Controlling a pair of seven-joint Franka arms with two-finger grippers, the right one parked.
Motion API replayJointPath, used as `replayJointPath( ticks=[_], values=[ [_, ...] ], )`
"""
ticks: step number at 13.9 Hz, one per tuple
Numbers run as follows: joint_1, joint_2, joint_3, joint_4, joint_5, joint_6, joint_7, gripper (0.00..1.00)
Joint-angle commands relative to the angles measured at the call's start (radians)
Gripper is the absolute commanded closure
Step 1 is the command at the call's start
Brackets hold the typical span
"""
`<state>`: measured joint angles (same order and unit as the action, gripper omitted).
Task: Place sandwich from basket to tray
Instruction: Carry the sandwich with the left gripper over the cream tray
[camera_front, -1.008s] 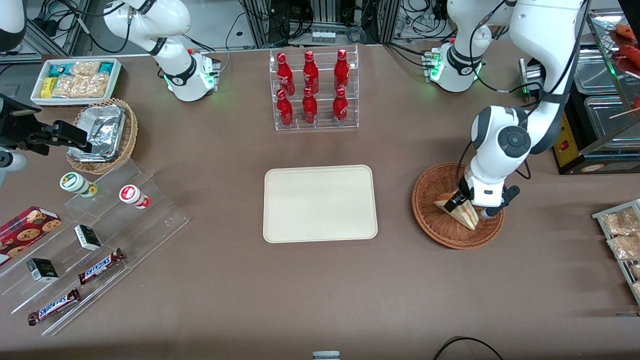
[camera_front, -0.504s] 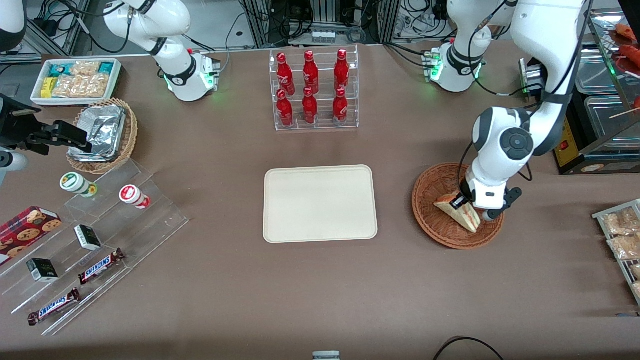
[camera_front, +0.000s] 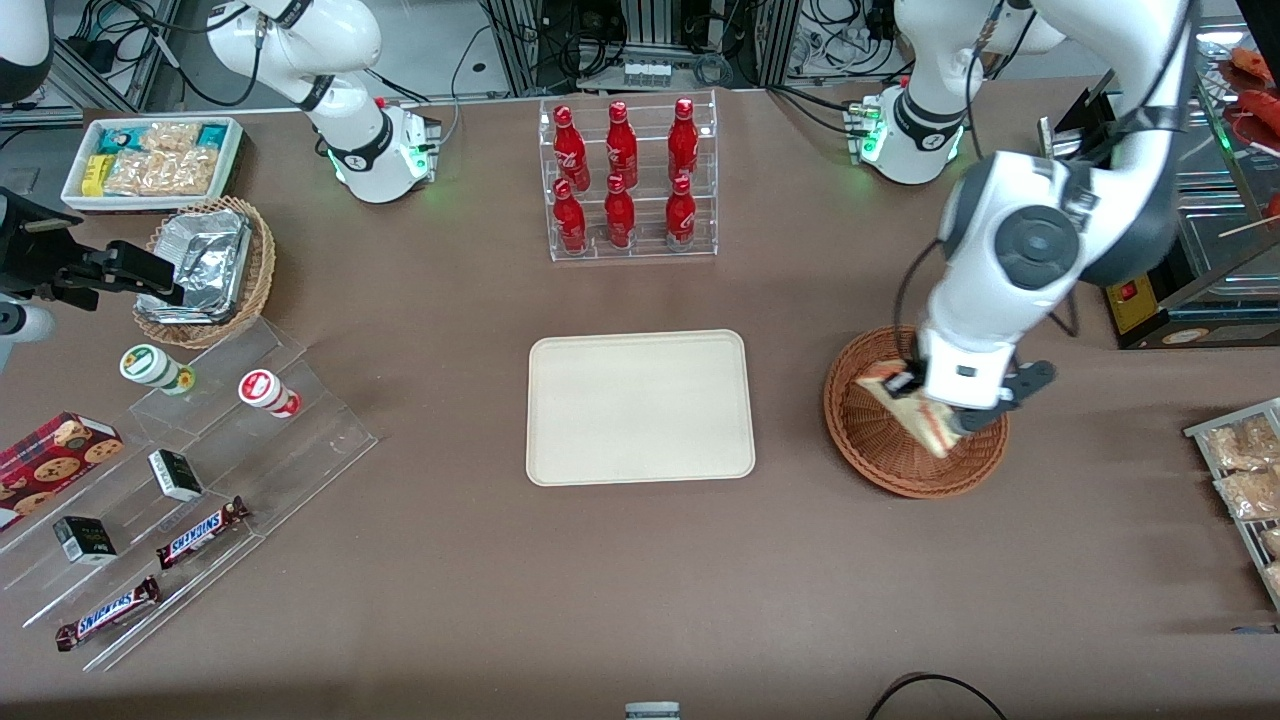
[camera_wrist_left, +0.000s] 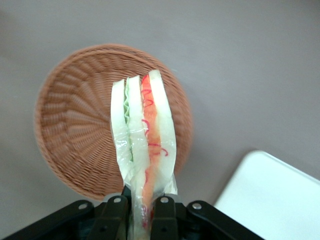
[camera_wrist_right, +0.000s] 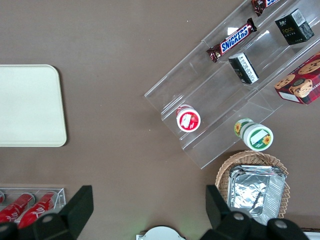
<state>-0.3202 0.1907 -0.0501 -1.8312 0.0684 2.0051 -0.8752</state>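
Front view: at right of frame the gripper (camera_front: 935, 400) is clamping the sandwich (camera_front: 912, 405) above the basket (camera_front: 880, 455); the tray (camera_front: 640, 408) is lying centre; Snickers bars (camera_front: 200, 532) lower left.
Wrist view: the fingers (camera_wrist_left: 116, 212) are pinching the sandwich (camera_wrist_left: 142, 135) over the basket (camera_wrist_left: 75, 135).

"snickers" is showing in white-backed blue letters on two brown candy bars (camera_front: 108, 613) (camera_front: 202, 532) lying on clear acrylic steps (camera_front: 200, 470).
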Motion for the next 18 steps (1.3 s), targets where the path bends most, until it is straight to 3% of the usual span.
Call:
replayJointPath(
  ticks=[1, 6, 9, 13, 18],
  values=[
    [-0.078, 0.116, 0.006, 0.157, 0.014, -0.035, 0.002, 1.00],
    [-0.236, 0.286, -0.010, 0.346, -0.025, -0.040, 0.005, 1.00],
    [-0.252, 0.384, -0.045, 0.493, -0.113, -0.037, 0.009, 1.00],
    [-0.338, 0.438, -0.060, 0.500, -0.096, 0.071, 0.012, 1.00],
    [-0.392, 0.493, -0.065, 0.483, -0.093, 0.080, 0.088, 1.00]
  ],
)
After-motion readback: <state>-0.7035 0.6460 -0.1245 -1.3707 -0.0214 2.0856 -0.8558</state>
